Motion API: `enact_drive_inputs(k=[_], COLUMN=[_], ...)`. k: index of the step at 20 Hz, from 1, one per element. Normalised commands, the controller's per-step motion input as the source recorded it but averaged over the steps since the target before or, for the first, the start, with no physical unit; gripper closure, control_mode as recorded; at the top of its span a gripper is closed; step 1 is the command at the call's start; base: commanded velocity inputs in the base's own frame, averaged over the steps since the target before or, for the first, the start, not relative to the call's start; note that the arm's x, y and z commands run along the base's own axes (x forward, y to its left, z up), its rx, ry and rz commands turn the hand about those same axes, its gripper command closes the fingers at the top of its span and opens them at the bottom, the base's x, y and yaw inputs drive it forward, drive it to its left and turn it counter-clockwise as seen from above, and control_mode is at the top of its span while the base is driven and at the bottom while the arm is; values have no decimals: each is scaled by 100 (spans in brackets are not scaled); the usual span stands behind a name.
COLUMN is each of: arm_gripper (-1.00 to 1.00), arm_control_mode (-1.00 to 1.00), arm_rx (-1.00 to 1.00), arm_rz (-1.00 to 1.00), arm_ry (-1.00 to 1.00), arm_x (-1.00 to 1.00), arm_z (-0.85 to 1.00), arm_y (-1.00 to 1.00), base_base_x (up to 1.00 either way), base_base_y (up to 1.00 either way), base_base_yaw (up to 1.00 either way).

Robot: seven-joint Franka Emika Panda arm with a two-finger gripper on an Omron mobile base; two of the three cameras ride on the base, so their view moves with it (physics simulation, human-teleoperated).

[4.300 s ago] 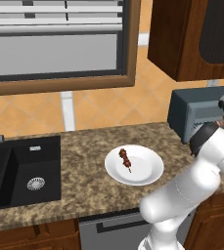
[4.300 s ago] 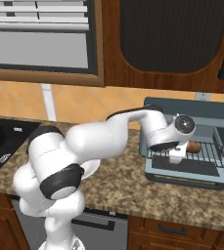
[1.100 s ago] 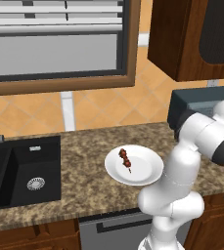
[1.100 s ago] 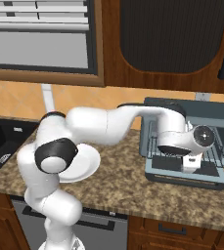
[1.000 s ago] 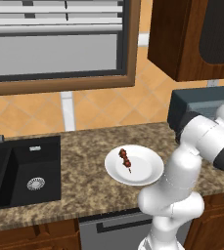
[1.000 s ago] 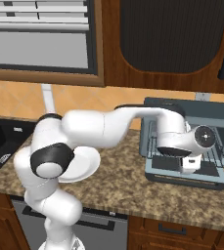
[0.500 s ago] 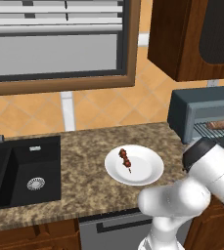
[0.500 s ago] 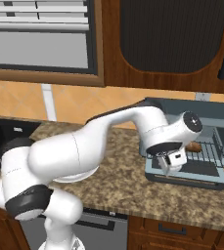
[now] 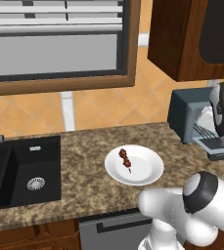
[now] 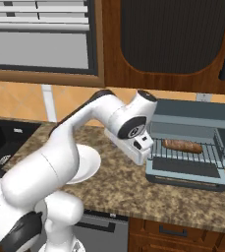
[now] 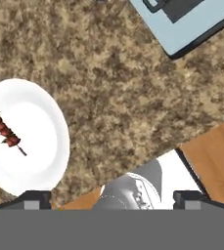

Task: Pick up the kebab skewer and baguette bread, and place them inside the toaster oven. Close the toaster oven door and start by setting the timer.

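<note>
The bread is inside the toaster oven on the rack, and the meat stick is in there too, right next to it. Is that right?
Not quite. The baguette bread is on the rack inside the toaster oven, but the kebab skewer is not. It lies on the white plate on the counter, as the left base view shows.

I list: dark red and brown kebab skewer [image 9: 125,158] on plain white plate [image 9: 147,174], golden-brown baguette bread [image 10: 182,145], blue-grey toaster oven [image 10: 192,117], mottled brown-and-tan speckled counter [image 11: 113,97], black sink [image 9: 23,176], dark wooden cabinet [image 10: 173,44].
</note>
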Motion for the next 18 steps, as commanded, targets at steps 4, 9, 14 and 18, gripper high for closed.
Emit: enact_drive_inputs(k=[4, 9, 14, 18], arm_gripper=[-100, -100, -100, -100], arm_control_mode=[-100, -100, -100, -100], arm_rx=[-11, -12, -5, 0], arm_rz=[42, 37, 34, 33], arm_ry=[18, 14, 3, 0], arm_x=[-1, -2, 8, 40], arm_z=[0, 0, -10, -26], arm_y=[100, 98, 83, 63], base_base_x=[0, 0, 0, 0], base_base_y=[0, 0, 0, 0], base_base_yaw=[0, 0, 0, 0])
